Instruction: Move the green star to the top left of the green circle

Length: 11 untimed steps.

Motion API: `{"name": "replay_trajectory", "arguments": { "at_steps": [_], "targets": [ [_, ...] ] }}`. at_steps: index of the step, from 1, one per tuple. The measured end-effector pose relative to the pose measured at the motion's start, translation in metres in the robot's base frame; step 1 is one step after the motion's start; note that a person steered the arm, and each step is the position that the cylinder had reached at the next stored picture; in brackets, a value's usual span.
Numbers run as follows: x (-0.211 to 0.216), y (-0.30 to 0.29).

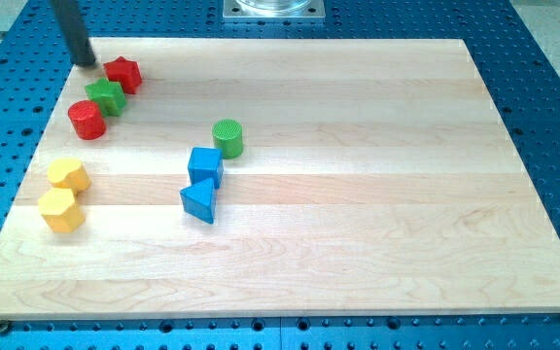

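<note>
Filling most of the view, a pale wooden board (358, 243) lies on a blue perforated table (542, 58); its near edge runs along the view's bottom, and a grey metal plate (273, 9) sits just past its far edge at the view's top. Little of the room beyond the table shows.

Nearest on the board, at the view's left, stand two yellow blocks: a yellow hexagon (61, 209) and, just behind it, a yellow rounded block (68, 175) whose exact shape I cannot make out. Toward the middle sit two blue blocks that appear to touch, a blue triangle (199, 200) in front and a blue cube (205, 165) behind. Just behind the cube, to its right, stands the green circle (227, 138), an upright cylinder.

Farther back at the left, three blocks form a close diagonal row: a red cylinder (87, 119), then the green star (106, 96), then a red star (122, 74). The green star is thus well to the left of the green circle and a little farther back.

That makes two yellow, two blue, two green and two red blocks, eight in all.

My rod comes down from the view's top left, slightly tilted, and my tip (87, 62) rests at the board's far left corner, just left of the red star and just behind the green star. I have no pincer, so nothing is grasped.
</note>
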<state>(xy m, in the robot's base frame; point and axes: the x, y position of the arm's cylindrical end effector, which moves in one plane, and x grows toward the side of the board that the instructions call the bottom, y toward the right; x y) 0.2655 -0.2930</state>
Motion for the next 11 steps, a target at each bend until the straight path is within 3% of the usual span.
{"name": "replay_trajectory", "arguments": {
  "at_steps": [1, 3, 5, 7, 9, 11],
  "targets": [
    [0.040, 0.000],
    [0.063, 0.055],
    [0.074, 0.061],
    [0.087, 0.121],
    [0.158, 0.103],
    [0.102, 0.201]
  ]
}}
